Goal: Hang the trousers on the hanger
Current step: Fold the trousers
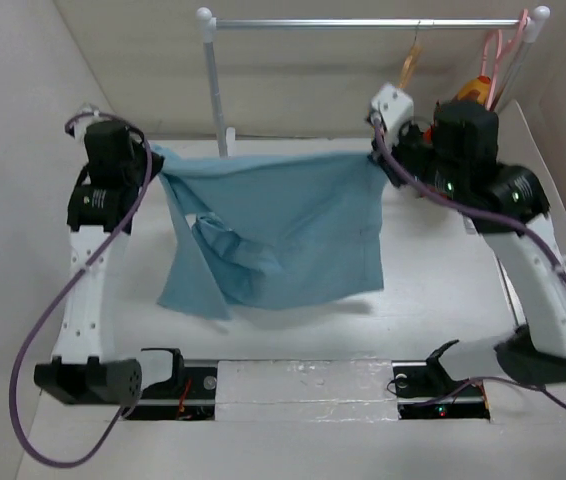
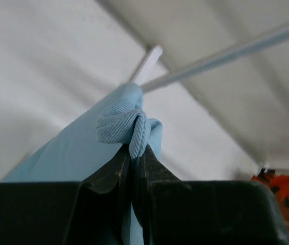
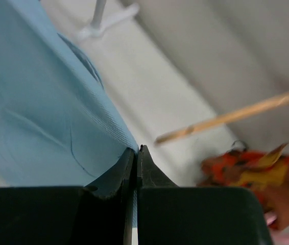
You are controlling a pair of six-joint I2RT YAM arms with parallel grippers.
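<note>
The trousers [image 1: 273,230] hang spread between both arms, lifted above the counter [image 1: 433,270], with the lower cloth sagging in loose folds toward it. The left claw [image 2: 136,153] is clamped on a bunched corner of blue cloth, its fingers pressed tight together around the fold. The right claw [image 3: 136,151] pinches the opposite top edge the same way, with only a sliver of fabric between its tips. The hanger [image 1: 409,68] hangs from the rail [image 1: 363,23] at the back right, just behind the right arm. Near it are a pink hanger [image 1: 498,50] and an orange patterned garment [image 3: 246,173]. The right wrist view shows a tan wooden bar close beyond the claw, probably this hanger's, though it is blurred. The step in hand looks like flinging the stretched garment out to lay it on the counter, with the draping not yet begun. The next move calls for both claws to let go of the cloth, then close again for a new hold.
</note>
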